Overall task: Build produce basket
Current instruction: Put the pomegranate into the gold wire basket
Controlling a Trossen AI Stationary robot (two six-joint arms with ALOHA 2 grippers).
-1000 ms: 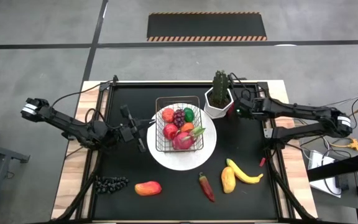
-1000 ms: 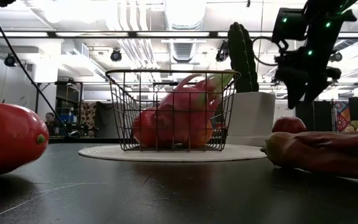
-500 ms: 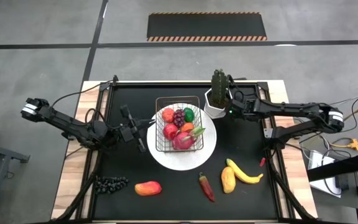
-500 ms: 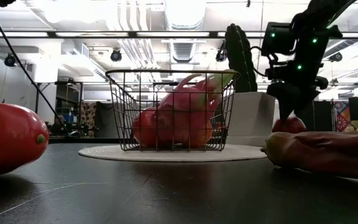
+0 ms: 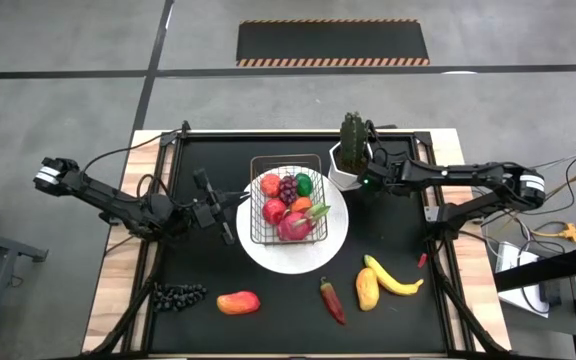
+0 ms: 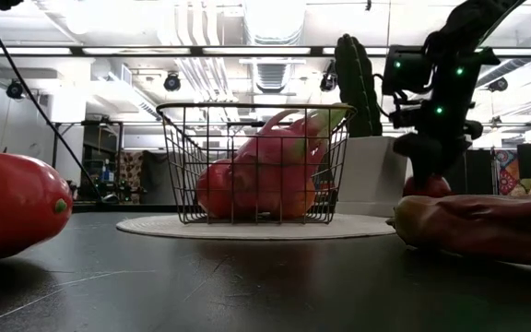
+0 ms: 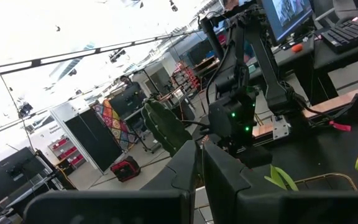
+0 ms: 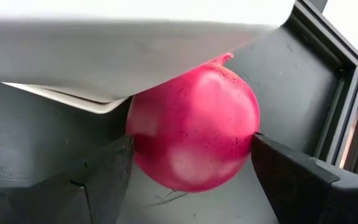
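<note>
Grey concrete floor surrounds the work table (image 5: 298, 300), whose black mat sits in a pale wooden frame; a hazard-striped dark panel (image 5: 333, 42) lies on the floor beyond its far edge. Seen level across the mat, the room behind shows ceiling lights, ducts and shelving.

At the table's middle a round white plate (image 5: 268, 255) carries the wire basket (image 5: 255, 236), which holds a pink dragonfruit (image 5: 294, 226), red apples, dark grapes, an orange and a green piece. On the near part of the mat lie a bunch of grapes (image 5: 178, 294), a mango (image 5: 238, 302), a red chili (image 5: 332, 301) and, further right, a banana (image 5: 396, 281).

The left gripper (image 5: 226, 215) waits just left of the plate with its fingers pressed together. The right gripper (image 8: 188, 155) reaches beside the white cactus pot (image 5: 346, 172) at the far right of the plate, its fingers spread on either side of a red pomegranate (image 8: 193, 129) that lies on the mat against the pot's base.
</note>
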